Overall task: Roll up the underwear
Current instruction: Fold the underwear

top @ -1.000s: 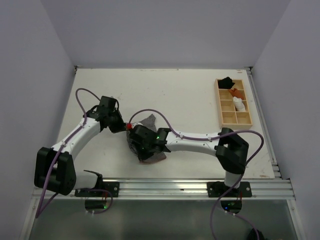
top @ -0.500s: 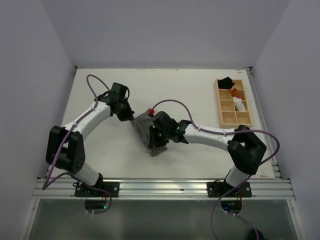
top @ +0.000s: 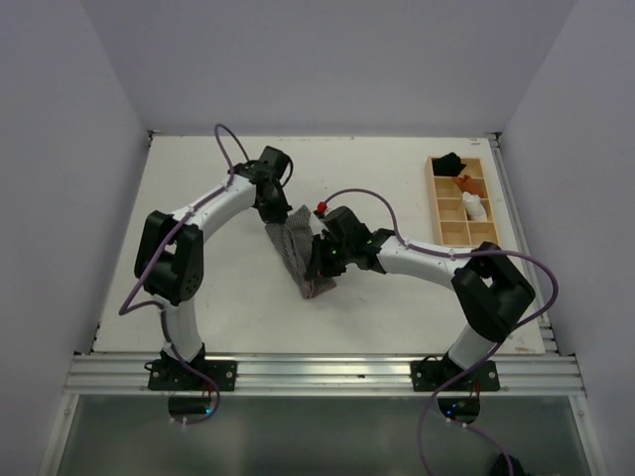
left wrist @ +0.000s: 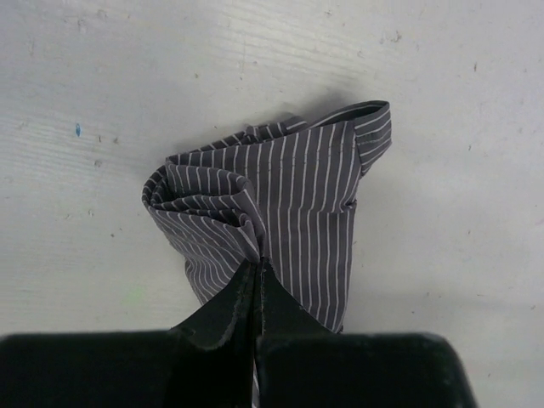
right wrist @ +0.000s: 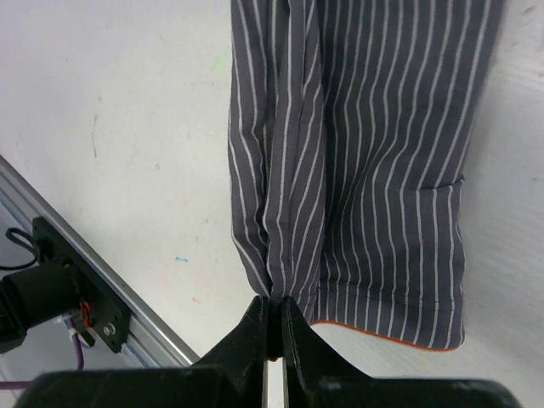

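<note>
The underwear (top: 296,246) spans two elbow-bent arms, left gripper (left wrist: 257,270) and right gripper (right wrist: 274,308) each pinching its folds.

Underwear (right wrist: 365,170): dark grey cloth with fine white pinstripes, and a thin orange edging (right wrist: 374,335) along one hem. Left end effector (left wrist: 257,274) and right end effector (right wrist: 274,311): both black, carried on white arm links (top: 417,263) with black joints and purple cables (top: 369,200); a red spot (top: 320,209) shows by the right wrist. Counter (top: 397,178): off-white, finely speckled, with a blue fleck (left wrist: 76,129); tray (top: 438,213): pale wood, holding one black bundle (top: 447,162), one orange bundle (top: 466,184) and one white bundle (top: 475,206).
</note>
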